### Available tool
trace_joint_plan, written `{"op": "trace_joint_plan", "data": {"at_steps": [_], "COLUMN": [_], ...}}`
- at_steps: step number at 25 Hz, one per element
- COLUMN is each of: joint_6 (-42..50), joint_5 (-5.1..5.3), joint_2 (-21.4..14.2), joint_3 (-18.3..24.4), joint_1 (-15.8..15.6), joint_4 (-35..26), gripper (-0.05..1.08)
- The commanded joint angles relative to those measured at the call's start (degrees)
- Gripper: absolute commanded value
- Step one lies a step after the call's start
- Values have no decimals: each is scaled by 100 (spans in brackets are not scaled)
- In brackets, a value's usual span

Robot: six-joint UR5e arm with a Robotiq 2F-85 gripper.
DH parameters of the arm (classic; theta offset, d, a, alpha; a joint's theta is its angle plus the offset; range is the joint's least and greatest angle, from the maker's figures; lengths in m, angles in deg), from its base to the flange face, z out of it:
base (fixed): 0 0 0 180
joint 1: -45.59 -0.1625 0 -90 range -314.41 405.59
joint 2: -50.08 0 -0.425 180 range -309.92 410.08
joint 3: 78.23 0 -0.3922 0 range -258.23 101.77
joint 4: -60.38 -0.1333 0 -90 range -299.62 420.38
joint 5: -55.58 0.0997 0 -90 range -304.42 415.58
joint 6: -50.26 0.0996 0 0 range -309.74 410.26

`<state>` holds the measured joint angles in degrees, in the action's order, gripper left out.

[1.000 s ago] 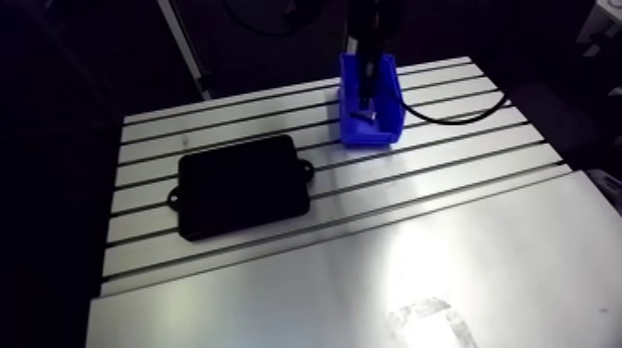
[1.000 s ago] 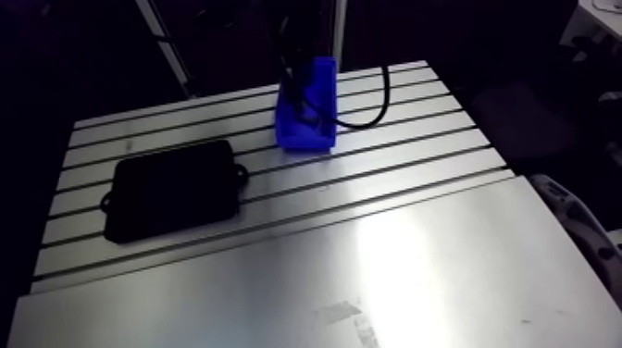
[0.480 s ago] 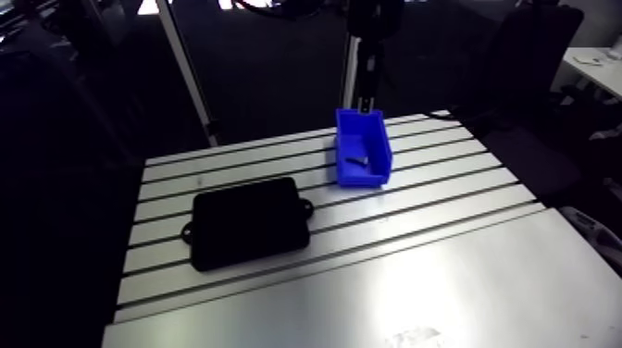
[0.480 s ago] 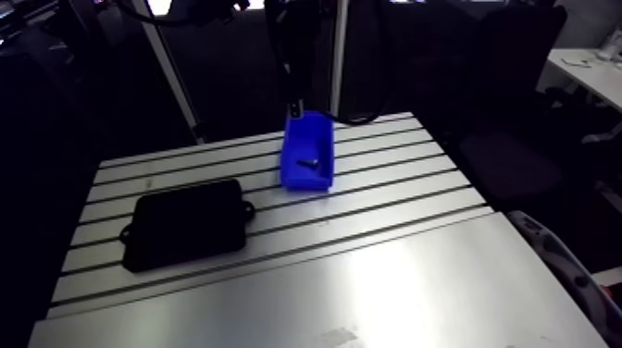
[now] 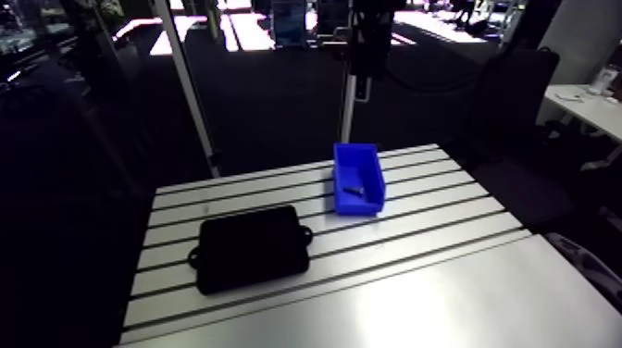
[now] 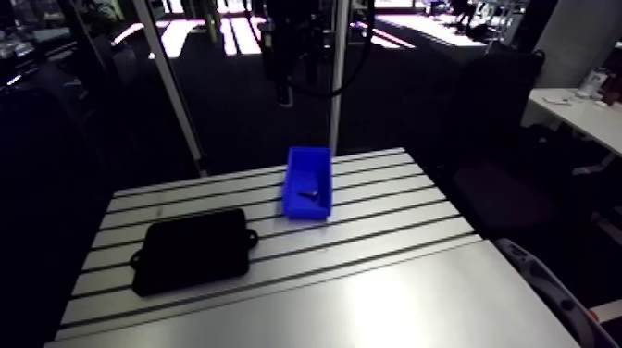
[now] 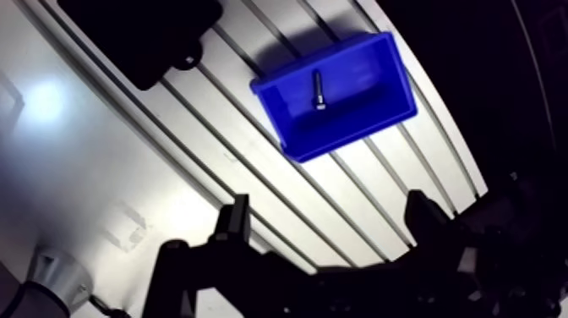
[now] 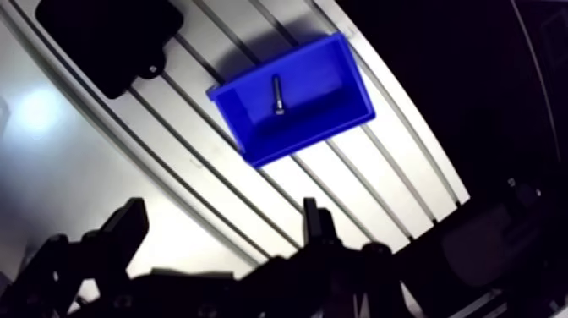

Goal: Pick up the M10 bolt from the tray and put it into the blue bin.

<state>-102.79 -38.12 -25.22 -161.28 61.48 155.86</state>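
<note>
Pulling gripper [image 7: 328, 213] up, well clear of blue bin [image 7: 355, 133] since earlier, holding it wide open, empty; leaving M10 bolt [image 7: 317, 89] lying inside, tray [image 7: 127, 30] nearby.

I read the M10 bolt [image 7: 317, 89] as a short dark bolt lying flat on the floor of the blue bin [image 7: 355, 135], set across the bin's width and closer to its tray-side end than to its far end. The blue bin is a rectangular, open-topped box standing upright on the table [image 5: 416, 231]. The tray [image 5: 250, 248] is black, flat and rounded at the corners, with small ear tabs, and lies near the blue bin without touching it.
</note>
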Motion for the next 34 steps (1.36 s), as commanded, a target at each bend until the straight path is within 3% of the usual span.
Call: {"op": "trace_joint_plan", "data": {"at_steps": [1, 6, 9, 12, 16, 34], "joint_6": [3937, 5308, 5668, 5879, 5959, 5950], "joint_5": [41, 103, 165, 147, 147, 138], "joint_2": [-437, -498, -542, -569, -569, -542], "joint_3": [575, 716, 777, 865, 1094, 1041], "joint_1": [-95, -429, -455, -455, -464, -578], "joint_4": [-1265, -1652, -1740, -1748, -1828, -1784], "gripper": [1, 2, 2, 2, 2, 2]}}
